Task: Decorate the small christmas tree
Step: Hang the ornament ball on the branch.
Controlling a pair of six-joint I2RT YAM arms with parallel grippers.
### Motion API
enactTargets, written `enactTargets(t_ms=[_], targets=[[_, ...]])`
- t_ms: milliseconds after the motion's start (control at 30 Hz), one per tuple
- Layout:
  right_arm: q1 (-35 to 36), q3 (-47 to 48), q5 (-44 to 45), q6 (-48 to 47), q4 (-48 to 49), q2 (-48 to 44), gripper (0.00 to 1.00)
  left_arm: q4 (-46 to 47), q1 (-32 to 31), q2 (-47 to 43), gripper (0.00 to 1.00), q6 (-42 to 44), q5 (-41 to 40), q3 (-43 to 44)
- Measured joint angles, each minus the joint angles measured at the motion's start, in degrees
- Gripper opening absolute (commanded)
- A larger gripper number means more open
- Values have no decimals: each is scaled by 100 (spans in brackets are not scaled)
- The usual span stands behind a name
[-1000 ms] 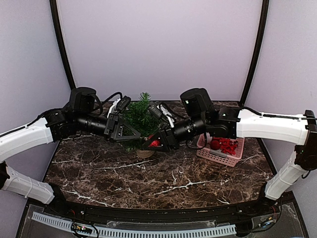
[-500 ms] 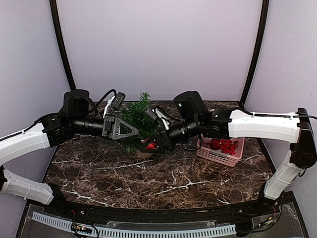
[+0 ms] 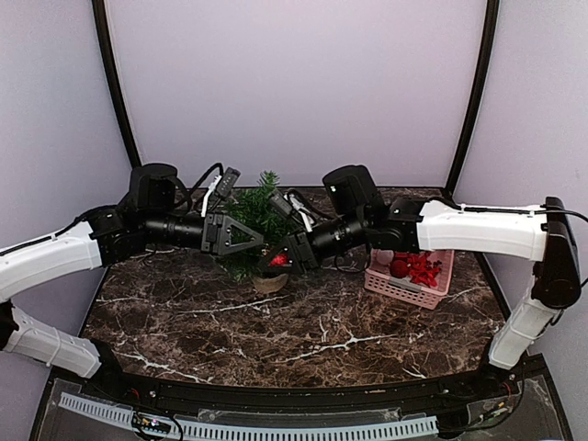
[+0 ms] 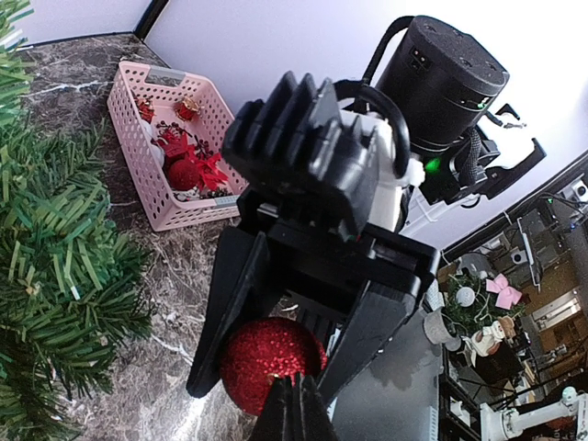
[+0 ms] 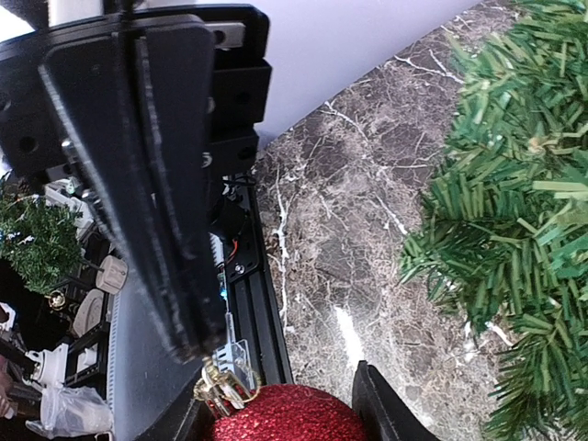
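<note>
The small christmas tree [image 3: 260,204] stands on its tan base [image 3: 269,284] at the back middle of the table. In front of it my right gripper [image 3: 283,259] is shut on a glittery red ball ornament [image 3: 277,261], gripped by its sides [image 4: 266,363]. My left gripper [image 3: 264,246] is shut. Its thin tips [image 4: 296,409] meet the ball's gold cap [image 5: 220,390]. I cannot tell whether they pinch the hanger loop. In the right wrist view the ball [image 5: 289,421] sits low between the black fingers [image 5: 378,404], and tree branches [image 5: 514,230] fill the right side.
A pink plastic basket [image 3: 404,290] with red ornaments [image 3: 418,269] stands right of the tree, also visible in the left wrist view [image 4: 138,165]. Dark marble tabletop [image 3: 303,331] stretches in front of both arms. Black frame posts [image 3: 115,83] rise at the back corners.
My left gripper has barely moved, and its tips meet the ball. My right gripper has barely moved either, and holds the ball in front of the tree's lower branches.
</note>
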Motion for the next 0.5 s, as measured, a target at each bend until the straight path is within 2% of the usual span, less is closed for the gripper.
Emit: enactTargets(t_ms=[500], targets=[[-472,424,133,26,-155,404,38,-216,96,387,0,501,-732,468]])
